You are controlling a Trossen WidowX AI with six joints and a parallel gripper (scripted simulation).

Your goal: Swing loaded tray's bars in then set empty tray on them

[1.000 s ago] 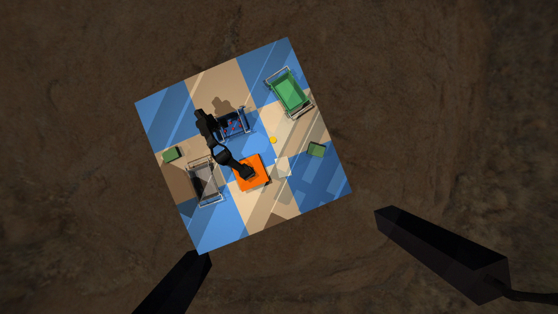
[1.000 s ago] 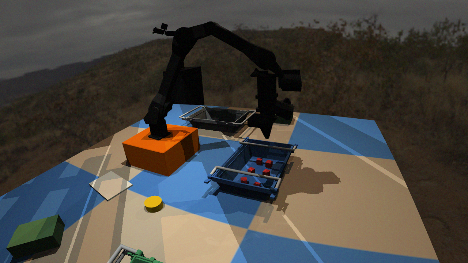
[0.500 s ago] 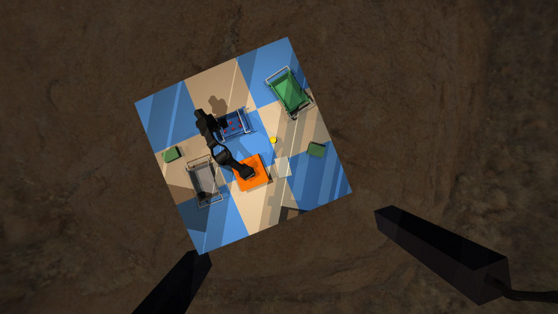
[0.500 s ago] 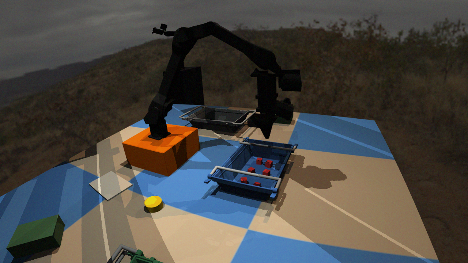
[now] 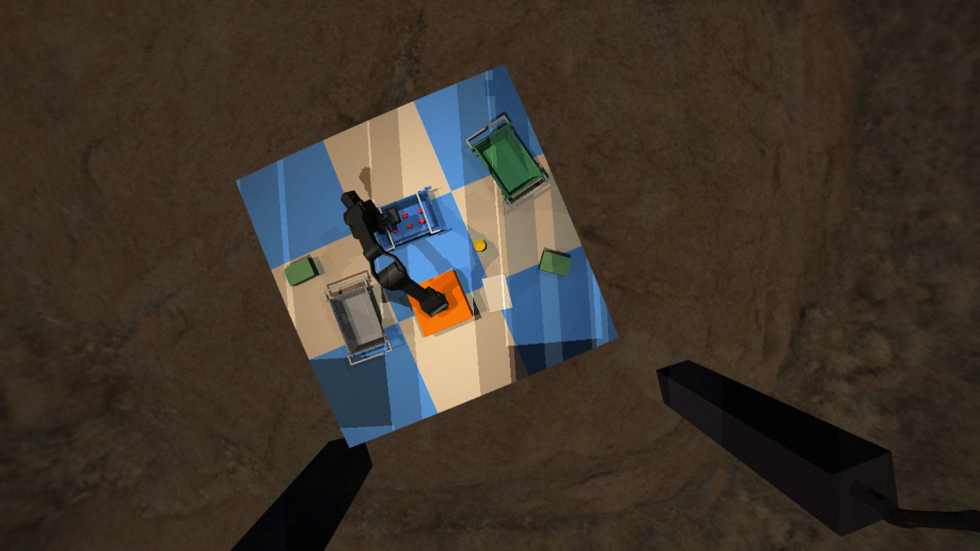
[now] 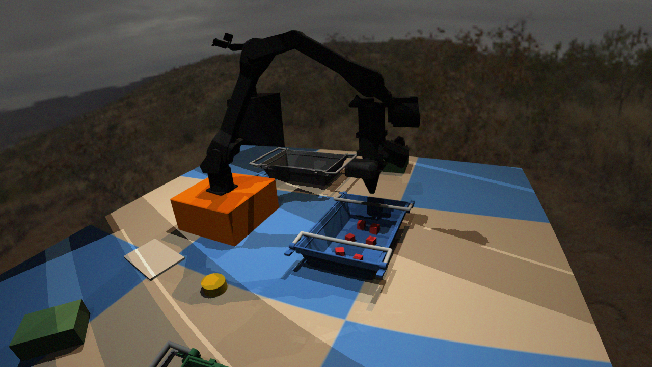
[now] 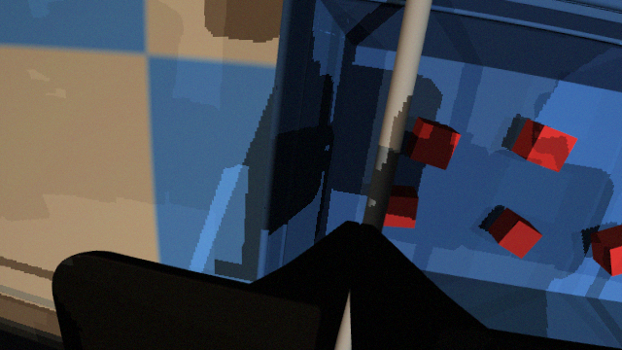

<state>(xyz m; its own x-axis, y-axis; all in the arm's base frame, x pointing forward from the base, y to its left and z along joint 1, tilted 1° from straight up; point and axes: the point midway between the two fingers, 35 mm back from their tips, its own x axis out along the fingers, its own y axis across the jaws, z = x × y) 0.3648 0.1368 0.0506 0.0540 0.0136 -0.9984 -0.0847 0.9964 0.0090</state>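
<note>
A blue tray holds several small red blocks. Both of its wire bars lie across its top: the near bar and the far bar. My gripper is shut and empty, pointing down just above the far bar. Its fingers hide part of that bar in the wrist view. A grey tray and a green tray stand apart, both empty, their bars swung out over their ends.
My arm stands on an orange block. A yellow disc, a white square and two green boxes are also on the table.
</note>
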